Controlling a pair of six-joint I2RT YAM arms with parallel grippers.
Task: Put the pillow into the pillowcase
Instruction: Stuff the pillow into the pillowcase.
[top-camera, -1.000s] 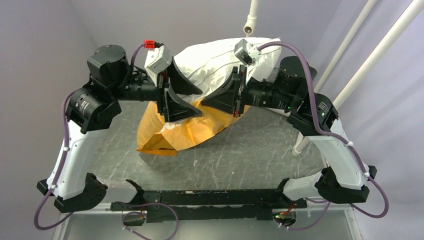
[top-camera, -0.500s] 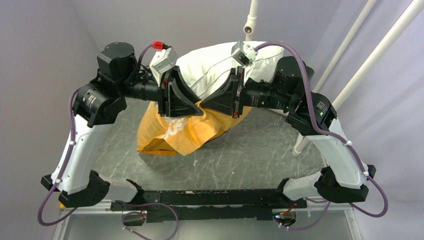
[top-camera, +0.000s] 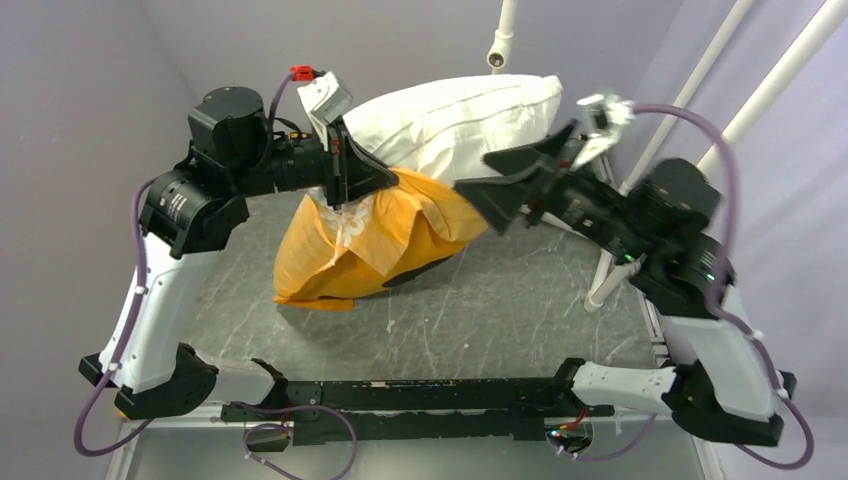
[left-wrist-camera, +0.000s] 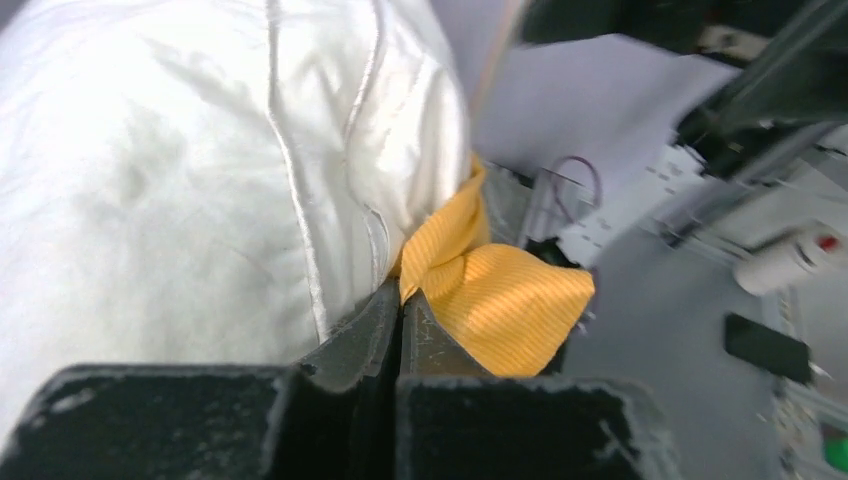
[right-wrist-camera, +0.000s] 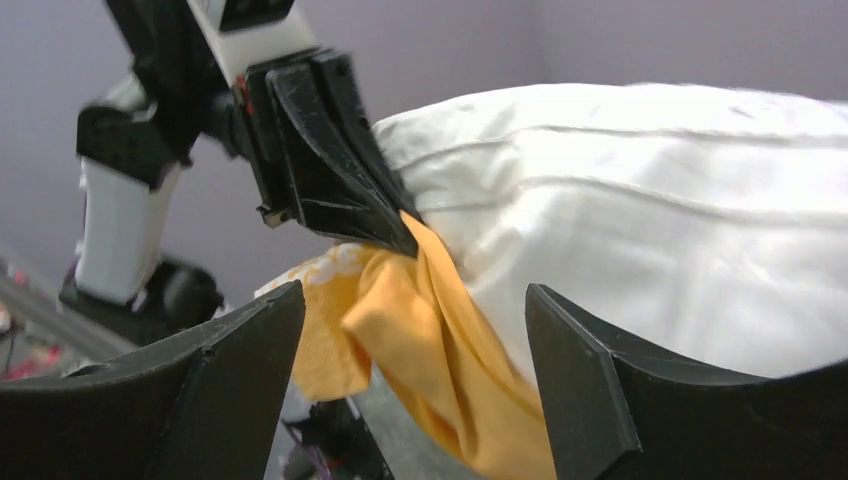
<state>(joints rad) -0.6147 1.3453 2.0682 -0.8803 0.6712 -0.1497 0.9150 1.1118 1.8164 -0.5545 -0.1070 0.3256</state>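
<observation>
Left tool: fingers together, clamped on a fold of the pillowcase at its open edge. The orange-yellow cloth bunched out just past the fingertips (ribbed weave plain in the left wrist view).

Pillow: white and plump, pressed against the side of one left-tool finger and reaching away beyond the tips. Its lower end sat inside the mouth of the pillowcase; the larger part stood out bare, held up off the table and tilted upward, away from the left tool.

Pillowcase: hung below the left tool, its gathered rim wrapped round the pillow's lower end right at the fingertips. The slack bottom lay crumpled on the table underneath. A dark patch of print showed low on the side toward the right tool.

Right tool: fingers wide apart, nothing between them. It pointed toward the left tool, with the pillowcase rim and the pillow directly ahead of its tips. Could not tell whether a fingertip touched the cloth. Seen from this tool, the left tool's tip met the orange fold straight ahead, with the pillow spreading off to the right.
</observation>
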